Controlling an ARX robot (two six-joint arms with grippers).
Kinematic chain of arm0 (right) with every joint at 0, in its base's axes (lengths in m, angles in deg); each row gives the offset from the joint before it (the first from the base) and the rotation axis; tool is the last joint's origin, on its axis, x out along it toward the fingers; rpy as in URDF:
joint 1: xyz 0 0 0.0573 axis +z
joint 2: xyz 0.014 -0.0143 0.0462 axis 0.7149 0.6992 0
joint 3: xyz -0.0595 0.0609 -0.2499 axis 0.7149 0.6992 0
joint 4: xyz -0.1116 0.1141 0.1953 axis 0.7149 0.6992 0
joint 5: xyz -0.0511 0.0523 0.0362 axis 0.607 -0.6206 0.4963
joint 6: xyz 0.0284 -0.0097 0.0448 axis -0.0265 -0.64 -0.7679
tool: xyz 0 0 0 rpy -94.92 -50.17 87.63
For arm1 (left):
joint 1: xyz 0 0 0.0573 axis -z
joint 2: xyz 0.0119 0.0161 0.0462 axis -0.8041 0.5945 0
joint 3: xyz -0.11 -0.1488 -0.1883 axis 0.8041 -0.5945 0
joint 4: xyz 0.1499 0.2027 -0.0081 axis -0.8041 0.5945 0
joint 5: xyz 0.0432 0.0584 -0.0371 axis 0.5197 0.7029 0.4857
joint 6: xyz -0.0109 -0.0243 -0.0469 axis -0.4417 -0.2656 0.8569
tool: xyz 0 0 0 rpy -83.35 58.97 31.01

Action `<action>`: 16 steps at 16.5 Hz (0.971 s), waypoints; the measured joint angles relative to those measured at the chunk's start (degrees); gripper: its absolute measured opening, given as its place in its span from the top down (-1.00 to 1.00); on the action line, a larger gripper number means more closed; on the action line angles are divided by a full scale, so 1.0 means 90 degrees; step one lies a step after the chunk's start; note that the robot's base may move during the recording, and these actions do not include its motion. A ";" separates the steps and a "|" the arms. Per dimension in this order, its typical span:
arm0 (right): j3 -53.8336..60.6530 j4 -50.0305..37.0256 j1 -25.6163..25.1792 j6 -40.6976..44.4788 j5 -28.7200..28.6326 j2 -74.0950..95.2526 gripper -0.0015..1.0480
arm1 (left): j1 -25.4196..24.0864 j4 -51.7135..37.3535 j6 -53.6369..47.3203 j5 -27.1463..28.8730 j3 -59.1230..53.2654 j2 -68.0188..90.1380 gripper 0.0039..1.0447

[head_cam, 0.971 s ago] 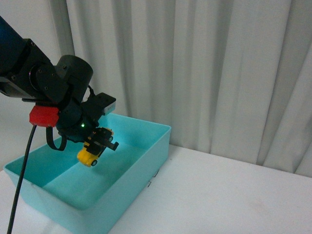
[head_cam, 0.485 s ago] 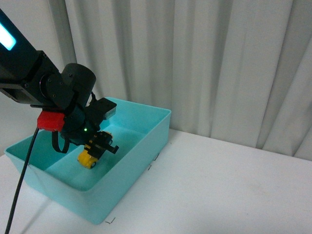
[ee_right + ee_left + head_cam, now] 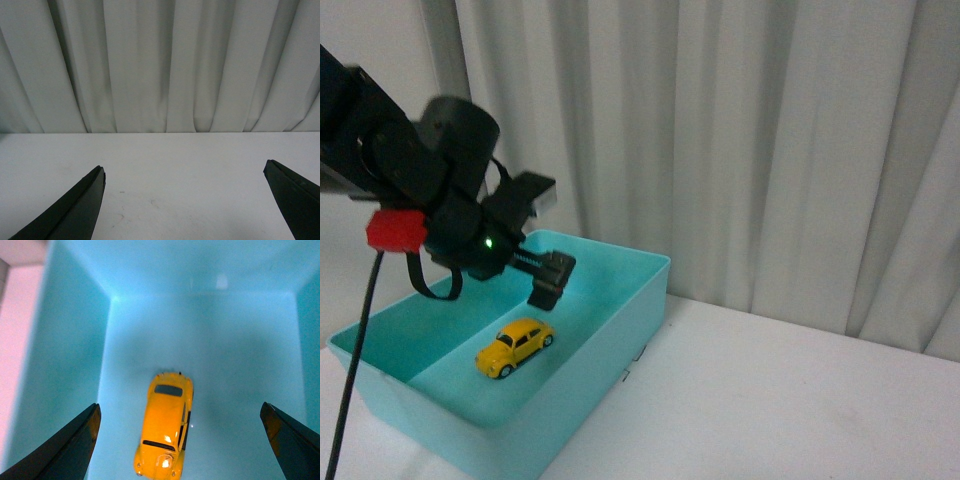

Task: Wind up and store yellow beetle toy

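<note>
Jaws of your left gripper [image 3: 544, 283] stand wide apart, holding nothing; the yellow beetle toy [image 3: 514, 347] sits on its wheels below it, on the floor of the teal bin [image 3: 625, 300]. Your right gripper [image 3: 185, 172] gapes empty above the desk [image 3: 175, 150].

Right claw [image 3: 184, 166]: two dark, tapered fingers [image 3: 75, 210], tips set wide apart, with bare surface showing between them. Bench [image 3: 165, 205]: white, flat and matte, with a few faint specks close to the fingers. Curtain [image 3: 160, 65]: pale grey-white, hanging in deep vertical folds and meeting the bench along its far edge.
</note>
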 joint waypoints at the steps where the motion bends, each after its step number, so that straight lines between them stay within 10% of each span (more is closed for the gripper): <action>1: 0.0000 0.0000 0.0000 0.0000 0.0000 0.0000 -0.87 | -0.0022 -0.0051 -0.0010 -0.0112 -0.0134 -0.0449 -0.88; 4: 0.0000 0.0000 0.0000 0.0000 0.0000 0.0000 -0.87 | -0.0005 -0.0391 -0.0085 -0.0221 -0.0777 -0.1846 -0.86; 6: 0.0000 0.0005 0.0000 0.0000 0.0000 0.0000 -0.87 | 0.0148 -0.4039 0.0993 -0.1141 -0.2424 -0.2613 -0.39; 8: 0.0000 0.0000 0.0000 0.0000 0.0000 0.0000 -0.87 | 0.0474 -0.5518 0.1525 -0.0988 -0.3813 -0.3130 0.17; 11: 0.0000 0.0000 0.0000 0.0000 0.0000 0.0000 -0.87 | 0.0697 -0.5678 0.1676 -0.0678 -0.4772 -0.4075 0.90; 16: 0.0000 0.0000 0.0000 0.0000 -0.0002 0.0000 -0.87 | 0.1139 -0.5294 0.1700 -0.0148 -0.5770 -0.5394 0.97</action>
